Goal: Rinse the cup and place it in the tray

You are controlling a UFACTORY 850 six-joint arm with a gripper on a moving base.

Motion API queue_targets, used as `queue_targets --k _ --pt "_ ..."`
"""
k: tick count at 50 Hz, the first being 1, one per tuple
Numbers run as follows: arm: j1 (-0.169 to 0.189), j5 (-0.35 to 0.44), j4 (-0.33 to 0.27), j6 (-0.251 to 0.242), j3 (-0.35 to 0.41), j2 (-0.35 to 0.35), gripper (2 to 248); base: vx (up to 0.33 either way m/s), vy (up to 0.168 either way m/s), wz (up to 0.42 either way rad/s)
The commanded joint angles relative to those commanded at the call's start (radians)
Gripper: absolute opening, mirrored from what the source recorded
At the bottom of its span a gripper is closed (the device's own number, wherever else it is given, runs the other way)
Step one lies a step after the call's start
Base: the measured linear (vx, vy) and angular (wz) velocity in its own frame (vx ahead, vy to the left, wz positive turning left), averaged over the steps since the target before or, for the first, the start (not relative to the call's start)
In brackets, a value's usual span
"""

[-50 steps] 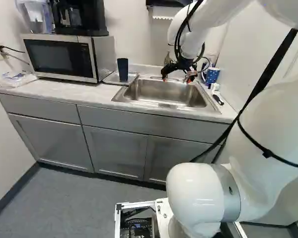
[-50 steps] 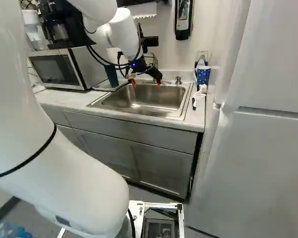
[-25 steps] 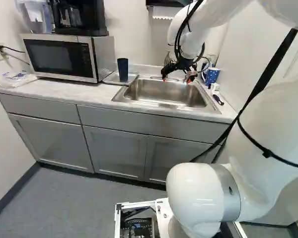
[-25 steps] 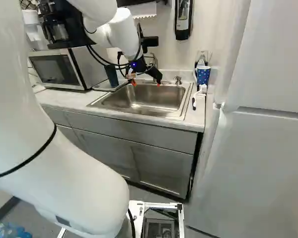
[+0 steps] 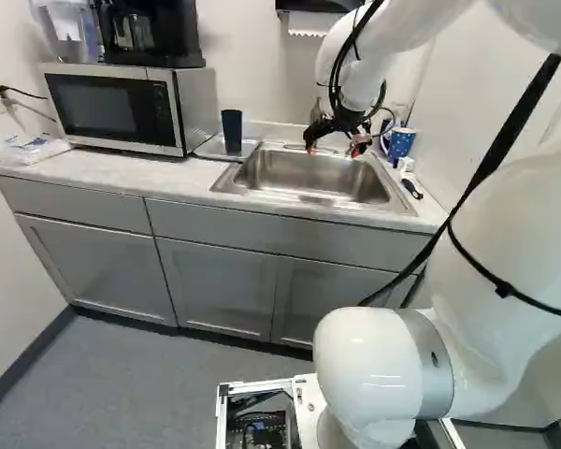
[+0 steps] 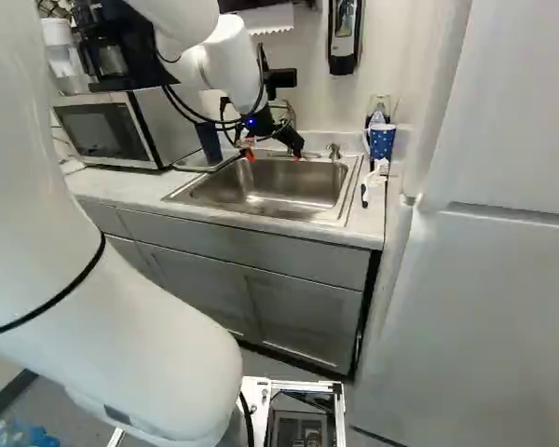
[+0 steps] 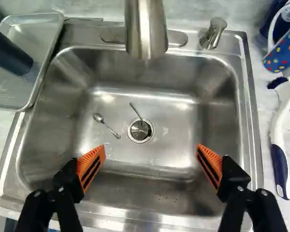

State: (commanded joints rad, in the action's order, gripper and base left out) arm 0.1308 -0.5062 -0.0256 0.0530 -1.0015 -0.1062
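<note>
1. OK so the black two-finger gripper is wide open, orange pads well apart, right over the stainless steel sink.
2. Small metal spoon lying near the drain.
3. Tall dark blue cup is standing upright in the shallow silver metal tray, next to the sink.
4. Brushed metal faucet at the back.

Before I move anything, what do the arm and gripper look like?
The arm is white with rounded segments, a grey band at a low joint, black cables along it and a small blue light near the wrist. The gripper is black, its two fingers faced with orange pads marked by dark stripes.
</note>
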Motion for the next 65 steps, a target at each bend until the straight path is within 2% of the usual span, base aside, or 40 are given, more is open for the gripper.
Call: queue_targets --k 26,65 --pt "0.0 0.0 0.0 0.0 0.0 0.0 247 -0.071 0.067 -0.004" --pt "0.0 0.0 0.0 0.0 0.0 0.0 247 -0.135 0.13 -0.008"
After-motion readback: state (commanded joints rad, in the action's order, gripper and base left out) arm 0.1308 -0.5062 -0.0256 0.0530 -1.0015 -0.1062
